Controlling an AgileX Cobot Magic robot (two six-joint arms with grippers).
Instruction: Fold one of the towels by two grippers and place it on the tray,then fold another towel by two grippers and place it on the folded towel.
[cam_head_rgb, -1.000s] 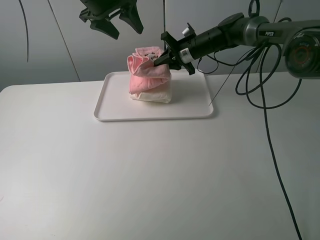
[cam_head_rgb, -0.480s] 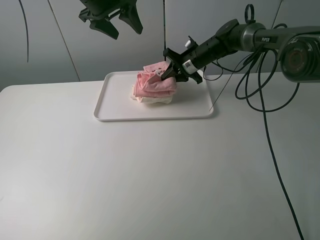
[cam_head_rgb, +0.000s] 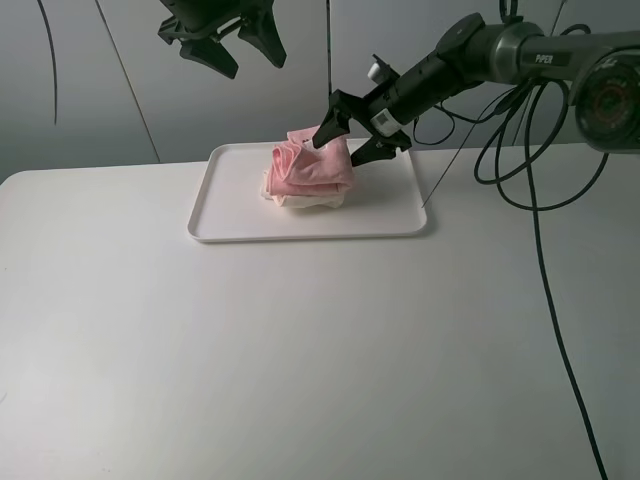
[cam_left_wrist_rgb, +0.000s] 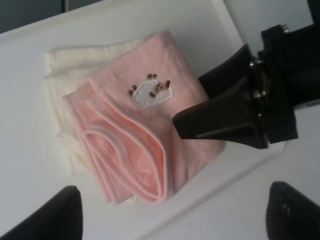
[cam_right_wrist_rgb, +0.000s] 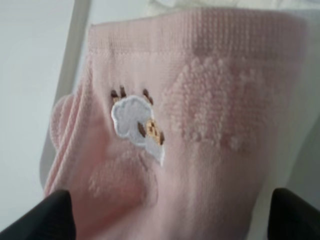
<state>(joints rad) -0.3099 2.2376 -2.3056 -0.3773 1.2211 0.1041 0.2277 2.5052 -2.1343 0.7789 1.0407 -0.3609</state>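
Observation:
A folded pink towel (cam_head_rgb: 308, 168) with a sheep patch lies on a folded cream towel (cam_head_rgb: 312, 199) in the white tray (cam_head_rgb: 230, 205). My right gripper (cam_head_rgb: 350, 139) is open just above and behind the pink towel, with one finger over its top and the other beyond its right edge, and it holds nothing. Its wrist view shows the pink towel (cam_right_wrist_rgb: 190, 140) close below the spread fingertips (cam_right_wrist_rgb: 47, 217). My left gripper (cam_head_rgb: 236, 44) is open and empty, high above the tray's back left. Its wrist view shows the pink towel (cam_left_wrist_rgb: 145, 135), the cream towel (cam_left_wrist_rgb: 62, 70) and the right gripper's fingers (cam_left_wrist_rgb: 220, 117).
The tray stands at the back middle of the white table (cam_head_rgb: 300, 350). Black cables (cam_head_rgb: 535, 200) hang from the right arm along the table's right side. A grey wall rises right behind the tray.
My right gripper lowered the pink towel onto the cream towel, then opened and let it go. The pink towel has settled flatter. The left gripper has not moved.

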